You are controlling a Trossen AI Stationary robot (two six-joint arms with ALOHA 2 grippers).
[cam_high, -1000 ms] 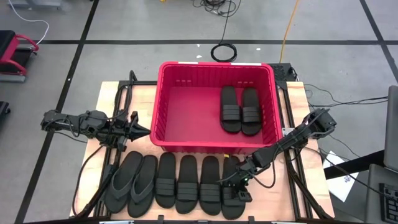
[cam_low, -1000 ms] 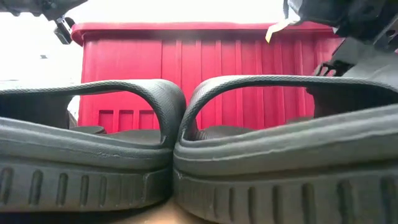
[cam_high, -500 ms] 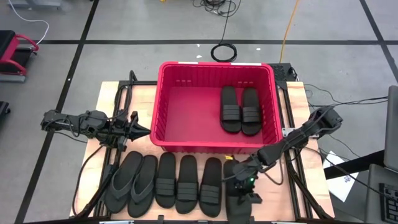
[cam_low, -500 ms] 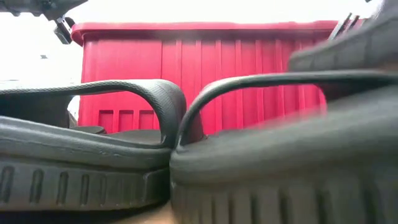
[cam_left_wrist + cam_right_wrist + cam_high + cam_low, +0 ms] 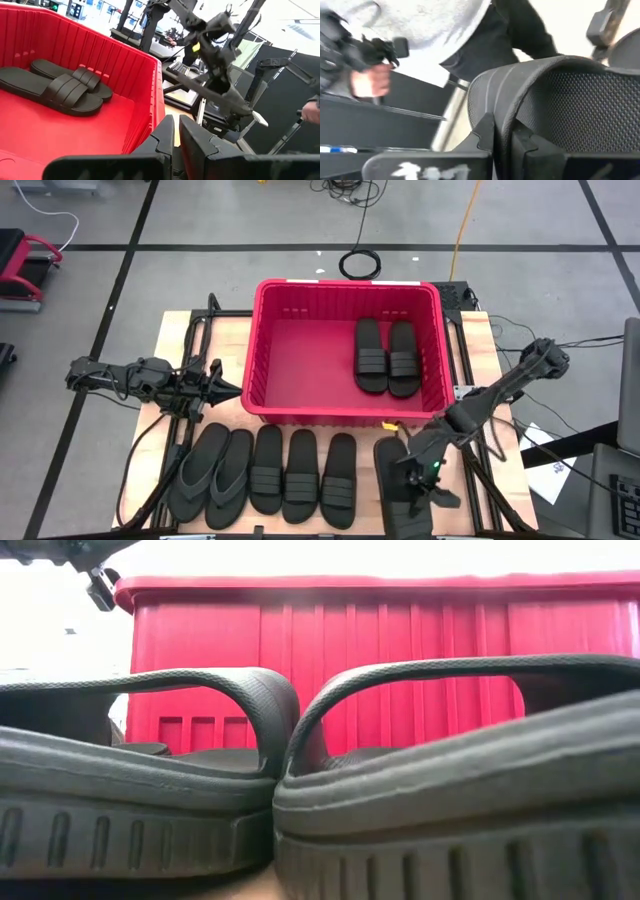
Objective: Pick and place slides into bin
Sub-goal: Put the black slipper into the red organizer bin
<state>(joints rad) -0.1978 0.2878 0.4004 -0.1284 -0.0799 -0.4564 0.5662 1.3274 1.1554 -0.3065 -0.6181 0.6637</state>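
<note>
Right pincer [image 5: 412,483] grips a band-strap slide [image 5: 393,483] by its strap, at 5 o'clock from the bin [image 5: 345,289]. Two slides [image 5: 387,355] lie inside; five stay rowed on the desk [image 5: 180,330]. Left pincer [image 5: 225,388] waits pressed together at 9 o'clock.

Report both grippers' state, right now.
Left gripper: shut, empty, beside the bin's left wall.
Right gripper: shut on a slide's strap, with the slide pulled out of the row.

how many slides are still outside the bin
6: five in a row on the table before the bin, from to, and one clamped by the right gripper. None seem hidden.
</note>
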